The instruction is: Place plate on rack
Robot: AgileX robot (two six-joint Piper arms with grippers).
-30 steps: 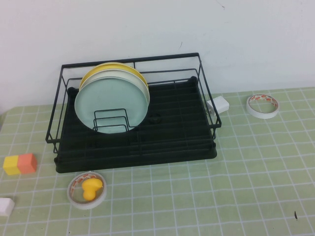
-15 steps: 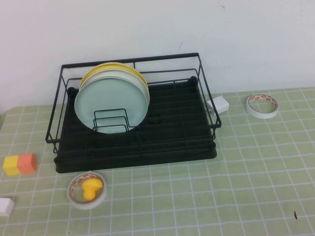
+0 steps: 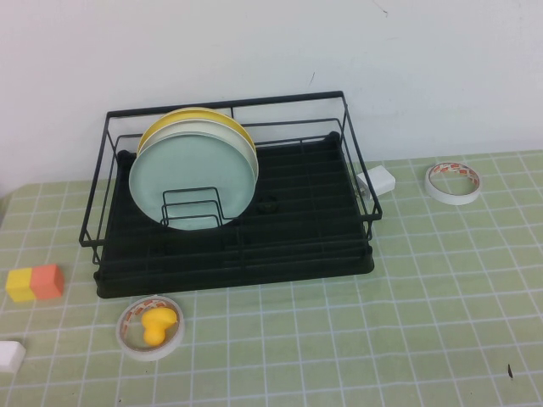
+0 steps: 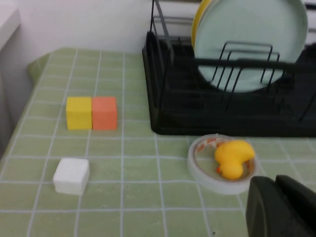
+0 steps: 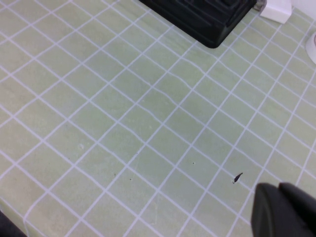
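Observation:
The pale mint-green plate (image 3: 192, 178) stands upright in the black wire rack (image 3: 297, 212), leaning at the front of a white plate (image 3: 244, 140) and a yellow plate (image 3: 191, 117), held by the upright dividers. It also shows in the left wrist view (image 4: 256, 39). Neither arm shows in the high view. My left gripper (image 4: 279, 207) is shut and empty, well above the table near the tape roll with the duck. My right gripper (image 5: 284, 210) is shut and empty over bare table, away from the rack (image 5: 207, 17).
A tape roll (image 3: 149, 328) holding a yellow duck (image 3: 157, 323) lies in front of the rack. Yellow and orange blocks (image 3: 34, 282) and a white block (image 3: 10, 356) sit at the left. Another tape roll (image 3: 452, 182) and a white box (image 3: 377, 181) lie right of the rack.

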